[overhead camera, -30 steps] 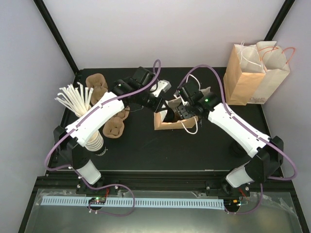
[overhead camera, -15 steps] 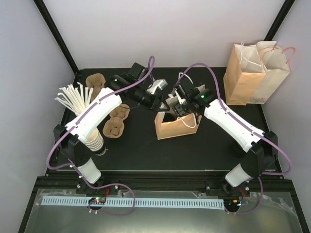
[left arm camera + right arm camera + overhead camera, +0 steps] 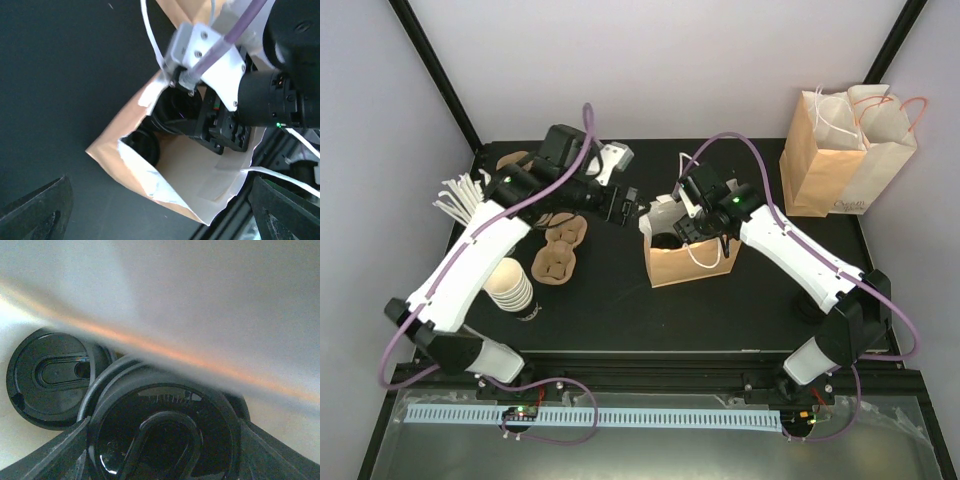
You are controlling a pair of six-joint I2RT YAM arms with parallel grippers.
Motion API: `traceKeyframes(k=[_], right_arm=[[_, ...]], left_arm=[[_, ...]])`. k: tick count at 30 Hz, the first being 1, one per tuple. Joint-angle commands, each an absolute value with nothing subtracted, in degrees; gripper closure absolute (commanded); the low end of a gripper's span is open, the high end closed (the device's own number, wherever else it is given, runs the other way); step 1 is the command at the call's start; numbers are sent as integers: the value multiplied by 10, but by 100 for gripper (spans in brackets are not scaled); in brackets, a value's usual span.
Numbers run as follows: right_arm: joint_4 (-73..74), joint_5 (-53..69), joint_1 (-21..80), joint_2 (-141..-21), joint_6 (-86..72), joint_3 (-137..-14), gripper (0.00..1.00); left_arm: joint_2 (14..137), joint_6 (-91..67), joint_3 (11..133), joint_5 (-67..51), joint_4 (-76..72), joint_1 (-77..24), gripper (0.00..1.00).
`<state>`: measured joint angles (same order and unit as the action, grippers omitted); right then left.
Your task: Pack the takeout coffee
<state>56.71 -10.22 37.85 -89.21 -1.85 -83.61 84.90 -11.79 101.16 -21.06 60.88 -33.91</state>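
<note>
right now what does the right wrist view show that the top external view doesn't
Only right wrist: two takeout coffee lids, sip slots visible, the nearer lid between the right gripper's fingers. Only top external: the open left gripper, pulp cup carriers, stacked paper cups, two more bags. Both: the brown paper bag holding the coffees.

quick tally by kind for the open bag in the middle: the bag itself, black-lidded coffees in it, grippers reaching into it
open bag: 1
black-lidded coffee: 2
gripper inside, the right gripper: 1
total: 4
</note>
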Motion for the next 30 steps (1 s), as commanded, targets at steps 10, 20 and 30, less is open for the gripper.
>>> traceKeyframes(k=[10, 20, 30], right_arm=[[563, -96, 375, -876, -16, -817, 86], [543, -79, 375, -858, -21, -789, 86], [537, -86, 375, -852, -23, -786, 86]], left_arm=[[770, -68, 987, -166, 516, -263, 1], [863, 37, 1001, -311, 432, -240, 2], [960, 61, 1022, -400, 408, -272, 5]])
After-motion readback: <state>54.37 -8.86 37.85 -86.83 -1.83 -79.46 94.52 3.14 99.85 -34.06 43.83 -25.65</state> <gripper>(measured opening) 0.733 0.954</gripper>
